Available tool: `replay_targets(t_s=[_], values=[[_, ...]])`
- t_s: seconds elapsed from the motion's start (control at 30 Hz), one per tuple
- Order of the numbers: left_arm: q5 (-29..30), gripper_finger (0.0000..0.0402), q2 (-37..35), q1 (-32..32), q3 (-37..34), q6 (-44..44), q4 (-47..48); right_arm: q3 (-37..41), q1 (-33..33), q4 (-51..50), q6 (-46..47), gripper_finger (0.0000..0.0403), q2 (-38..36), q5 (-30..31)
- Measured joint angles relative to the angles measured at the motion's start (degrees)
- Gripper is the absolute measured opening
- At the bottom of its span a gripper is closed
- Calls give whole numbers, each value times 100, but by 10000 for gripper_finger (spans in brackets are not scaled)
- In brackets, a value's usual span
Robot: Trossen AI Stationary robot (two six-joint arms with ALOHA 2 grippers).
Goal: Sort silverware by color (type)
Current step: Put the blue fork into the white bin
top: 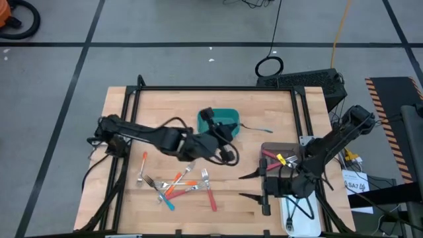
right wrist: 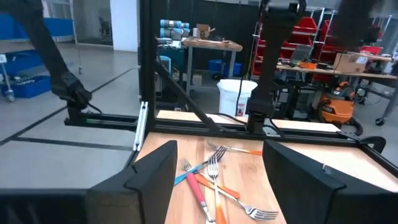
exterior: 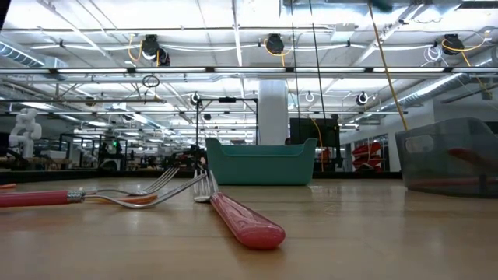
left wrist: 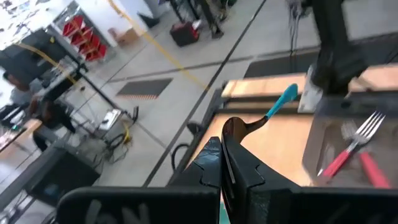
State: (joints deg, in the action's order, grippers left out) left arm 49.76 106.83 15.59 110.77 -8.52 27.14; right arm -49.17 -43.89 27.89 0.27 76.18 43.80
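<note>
Teal catches your eye first from above: a teal bin (top: 228, 119) sits at the far middle of the wooden table (top: 158, 106), and your left gripper (top: 232, 134) is right at its rim with a blue-handled fork (top: 254, 127) sticking out to the right of it. Your pile of forks (top: 178, 185), red, orange and blue handles, lies on the near left part of the table. On the right, a clear bin (top: 281, 155) holds red-handled forks, and your right gripper (top: 254, 186) sits just near of it, fingers spread wide with nothing between them.

Down at table level, you see a red-handled fork (exterior: 237, 218) close up, lying across the wood, more forks to its left, the teal bin (exterior: 261, 162) behind and the clear bin (exterior: 451, 155) at right.

From your left wrist, the fingers (left wrist: 239, 168) are pressed together on the blue fork (left wrist: 273, 111), gripping it at the metal end, handle pointing away. Red forks (left wrist: 351, 149) lie in the clear bin beyond.

From your right wrist, both fingers (right wrist: 155, 171) stand far apart, and the fork pile (right wrist: 214, 180) lies on the table ahead between them.
</note>
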Motion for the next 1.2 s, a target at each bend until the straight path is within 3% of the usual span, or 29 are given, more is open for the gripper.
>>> replay_targets(t_s=[0.1,0.23,0.47,0.57,0.7,0.97,1.2], values=[[107,1,10,-20,-869,-38,-921,0,-211,-505,103,231,-271,380],[141,1,7,-15,-2099,-266,-2968,0,-593,-1070,314,231,-621,887],[-261,0,-104,417,-4148,-1345,-8016,0,-1259,-1407,361,231,-857,1703],[-256,0,-82,700,-4661,-2135,-9291,0,-1350,-1401,436,231,-813,1945],[13,0,-92,1111,-4801,-2995,-10078,0,-1221,-1222,557,231,-578,1940],[244,0,-55,1535,-4801,-3654,-10442,0,-679,-487,524,231,158,1730],[-88,0,519,1608,-4766,-3886,-11722,0,-435,364,186,231,724,1488]])
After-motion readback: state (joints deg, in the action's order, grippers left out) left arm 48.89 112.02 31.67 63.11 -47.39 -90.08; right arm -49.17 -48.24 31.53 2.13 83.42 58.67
